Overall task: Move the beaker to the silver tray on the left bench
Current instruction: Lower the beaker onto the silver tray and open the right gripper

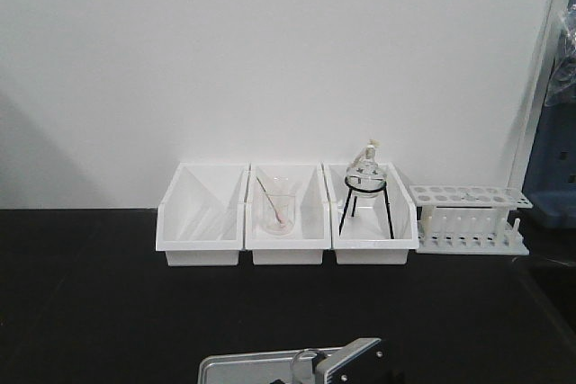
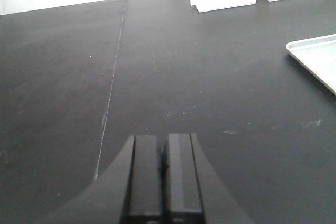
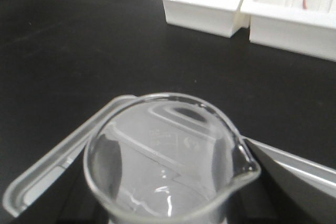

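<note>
The beaker (image 3: 165,161) fills the right wrist view, rim up and spout to the right, riding right over the silver tray (image 3: 47,174), whose rim and rounded corner show through and beside the glass. So by my read this is the placing step, with only the set-down and release left. The right gripper (image 1: 346,359) barely pokes into the front view at the bottom edge, above the tray; its jaws are hidden by the glass, so I cannot tell how wide they stand, though the beaker does seem carried. Whether the base touches the tray yet, I cannot say. Next move wants a straight, gentle descent inside the rim, then an easy opening. The left gripper (image 2: 163,169) hangs over bare black counter (image 2: 210,77), jaws pressed together, empty. At the back, three white bins (image 1: 286,222) and a test-tube rack (image 1: 468,218) sit side by side; nothing blocks the drop.
</note>
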### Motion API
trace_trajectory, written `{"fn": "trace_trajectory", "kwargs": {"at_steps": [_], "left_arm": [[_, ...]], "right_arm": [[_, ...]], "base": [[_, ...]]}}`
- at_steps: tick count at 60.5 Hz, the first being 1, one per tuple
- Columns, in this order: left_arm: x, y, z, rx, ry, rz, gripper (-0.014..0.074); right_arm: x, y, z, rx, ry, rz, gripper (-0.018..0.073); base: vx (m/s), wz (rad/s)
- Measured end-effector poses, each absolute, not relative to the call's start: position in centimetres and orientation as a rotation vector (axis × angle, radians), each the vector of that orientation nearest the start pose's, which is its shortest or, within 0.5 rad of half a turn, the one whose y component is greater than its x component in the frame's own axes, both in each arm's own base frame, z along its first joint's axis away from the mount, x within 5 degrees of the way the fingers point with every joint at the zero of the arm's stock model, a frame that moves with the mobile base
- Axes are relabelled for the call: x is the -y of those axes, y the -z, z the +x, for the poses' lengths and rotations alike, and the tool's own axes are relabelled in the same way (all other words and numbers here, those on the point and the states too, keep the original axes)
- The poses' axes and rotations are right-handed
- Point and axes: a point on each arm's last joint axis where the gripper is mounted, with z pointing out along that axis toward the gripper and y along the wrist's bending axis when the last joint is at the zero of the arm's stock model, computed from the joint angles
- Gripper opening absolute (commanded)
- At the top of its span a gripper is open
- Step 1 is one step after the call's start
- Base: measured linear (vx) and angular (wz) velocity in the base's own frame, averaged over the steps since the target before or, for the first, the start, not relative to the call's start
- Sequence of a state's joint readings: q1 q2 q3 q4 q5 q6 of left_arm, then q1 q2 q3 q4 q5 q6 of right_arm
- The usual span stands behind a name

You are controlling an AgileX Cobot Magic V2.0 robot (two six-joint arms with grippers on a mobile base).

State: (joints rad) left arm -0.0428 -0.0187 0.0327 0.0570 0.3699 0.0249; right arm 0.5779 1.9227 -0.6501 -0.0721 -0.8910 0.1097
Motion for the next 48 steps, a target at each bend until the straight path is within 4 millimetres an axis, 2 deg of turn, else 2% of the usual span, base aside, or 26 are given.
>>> {"fn": "trace_trajectory", "kwargs": {"at_steps": [13,27,37,48], "left_arm": [[0.0,-17.0,5.2,-1.865,-0.044,0.098,0.0001],[0.0,-17.0,5.2,-1.865,-0.044,0.098,0.0001],[0.0,-17.0,5.2,-1.865,-0.044,0.098,0.0001],[0.0,-17.0,5.2,-1.865,-0.044,0.098,0.0001]], "right_arm": [[-20.3,-9.4,30.2,-1.854,-0.483,-0.528,-0.0005],[-21.1,-7.4,31.5,-1.866,-0.468,-0.539,0.0042],[-21.1,-7.2,31.9,-1.871,-0.459,-0.499,0.0158],[-21.1,-7.2,32.0,-1.871,-0.456,-0.487,0.0382]], "base": [[0.00,0.00],[0.00,0.00],[0.00,0.00],[0.00,0.00]]}}
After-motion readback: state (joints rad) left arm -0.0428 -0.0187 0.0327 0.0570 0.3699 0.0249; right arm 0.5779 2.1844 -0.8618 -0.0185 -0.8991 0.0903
